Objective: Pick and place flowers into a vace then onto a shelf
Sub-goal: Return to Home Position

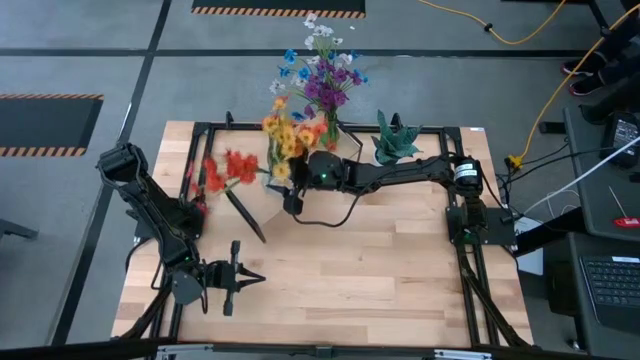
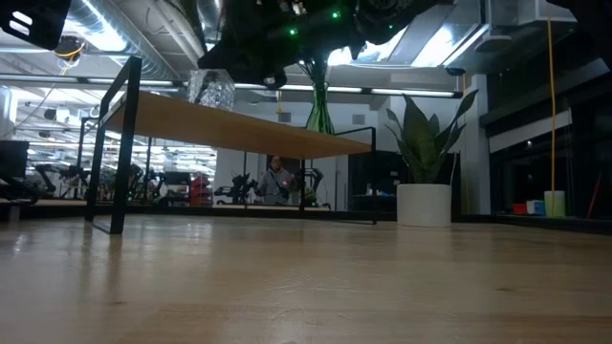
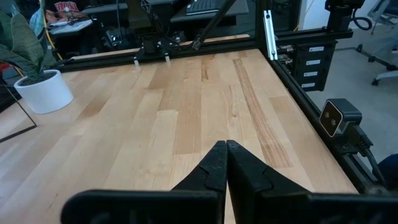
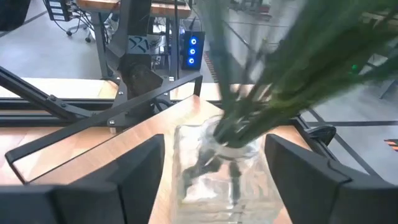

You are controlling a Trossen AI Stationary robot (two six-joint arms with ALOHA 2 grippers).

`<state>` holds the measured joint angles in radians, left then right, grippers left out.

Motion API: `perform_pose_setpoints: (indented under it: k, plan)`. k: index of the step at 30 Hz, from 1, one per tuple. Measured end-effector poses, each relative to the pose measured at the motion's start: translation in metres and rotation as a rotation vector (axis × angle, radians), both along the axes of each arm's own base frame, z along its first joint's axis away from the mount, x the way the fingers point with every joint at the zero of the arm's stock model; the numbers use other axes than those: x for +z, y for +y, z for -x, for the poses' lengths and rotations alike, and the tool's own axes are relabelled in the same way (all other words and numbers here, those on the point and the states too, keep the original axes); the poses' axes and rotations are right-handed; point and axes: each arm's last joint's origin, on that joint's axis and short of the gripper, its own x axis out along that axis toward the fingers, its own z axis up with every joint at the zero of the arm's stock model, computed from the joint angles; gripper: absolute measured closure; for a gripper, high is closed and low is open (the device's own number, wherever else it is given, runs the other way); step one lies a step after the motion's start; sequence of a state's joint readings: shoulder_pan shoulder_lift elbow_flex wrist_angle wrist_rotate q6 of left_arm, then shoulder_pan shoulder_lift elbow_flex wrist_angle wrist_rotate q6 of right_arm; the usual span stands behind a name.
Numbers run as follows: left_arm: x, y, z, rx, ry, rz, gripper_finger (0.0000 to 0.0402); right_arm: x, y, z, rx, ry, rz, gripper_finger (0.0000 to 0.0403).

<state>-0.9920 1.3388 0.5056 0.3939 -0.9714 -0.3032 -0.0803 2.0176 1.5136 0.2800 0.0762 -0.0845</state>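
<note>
A clear glass vase (image 4: pixel 219 171) holds a bunch of green stems (image 4: pixel 261 81) and stands upright on its base on the light-wood shelf (image 2: pixel 239 129). In the low view the vase (image 2: pixel 210 89) is at the shelf's left end. From above, yellow-orange blooms (image 1: pixel 285 135) and red blooms (image 1: pixel 230 165) spread over it. My right gripper (image 4: pixel 214 168) is open, one finger on each side of the vase. A second bunch with purple, blue and white blooms (image 1: pixel 325 75) stands farther back. My left gripper (image 3: pixel 226 162) is shut above the table's near left part. My right gripper has its open fingers (image 4: pixel 140 171) level on either side of the glass vase's body (image 4: pixel 186 162). I cannot tell whether either finger touches the glass. The vase stands upright on the shelf.
A spiky green plant in a white pot (image 2: pixel 424 203) stands at the table's far right, seen from above as plant (image 1: pixel 395 140). The shelf's black legs (image 2: pixel 120 153) reach down to the tabletop. Bare wood tabletop (image 1: pixel 380 270) lies in the middle and near side. A black frame rims the table.
</note>
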Motion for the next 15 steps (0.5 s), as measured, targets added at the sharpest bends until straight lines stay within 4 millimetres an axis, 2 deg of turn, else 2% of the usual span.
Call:
perform_pose_setpoints:
  k: [5,15]
  plan:
    - [-0.0001,0.0000,0.0000,0.000,0.000,0.000,0.0396,-0.0014,-0.0002,0.0004,-0.008,0.016,0.003,0.0111]
    - [-0.0001,-0.0001,0.0003,0.005,0.000,0.024,0.0396,-0.0018,-0.0025,0.0018,-0.080,0.045,0.072,0.0109]
